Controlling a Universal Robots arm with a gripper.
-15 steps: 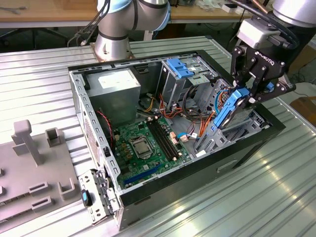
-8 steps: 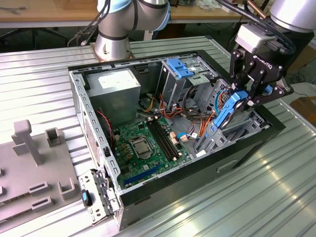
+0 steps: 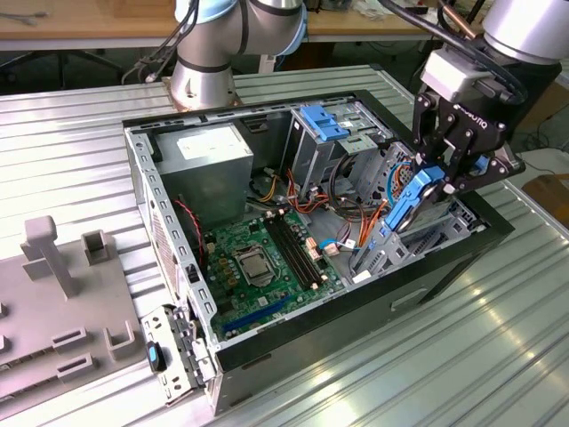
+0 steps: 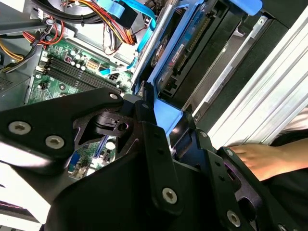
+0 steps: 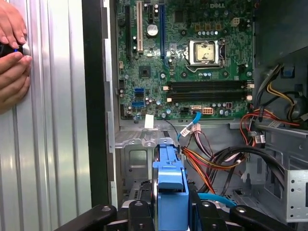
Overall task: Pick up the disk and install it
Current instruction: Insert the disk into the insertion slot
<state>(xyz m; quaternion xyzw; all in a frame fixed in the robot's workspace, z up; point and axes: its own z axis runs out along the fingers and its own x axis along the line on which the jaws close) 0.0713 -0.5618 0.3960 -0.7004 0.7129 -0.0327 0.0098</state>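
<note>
My gripper (image 3: 437, 182) is shut on the disk (image 3: 404, 206), a slim drive with blue plastic rails. It holds the disk on edge and tilted above the open computer case (image 3: 293, 360), at the exterior view's right. The disk's lower end reaches down into the metal bay (image 3: 396, 253) beside the case wall. In the first wrist view the blue rail of the disk (image 5: 171, 180) sits between my black fingers (image 5: 138, 214), with the gripper (image 5: 171, 211) closed around it. In the second wrist view the disk (image 4: 180, 53) runs away from the gripper (image 4: 163, 120) toward the bay.
The case holds a green motherboard (image 3: 258, 258), a grey power-supply box (image 3: 209, 156), a drive cage with a blue latch (image 3: 324, 124) and loose cables (image 5: 216, 159). A person's hands (image 5: 12, 53) rest on the ribbed metal table beside the case. A grey fixture (image 3: 53, 302) lies at the exterior view's left.
</note>
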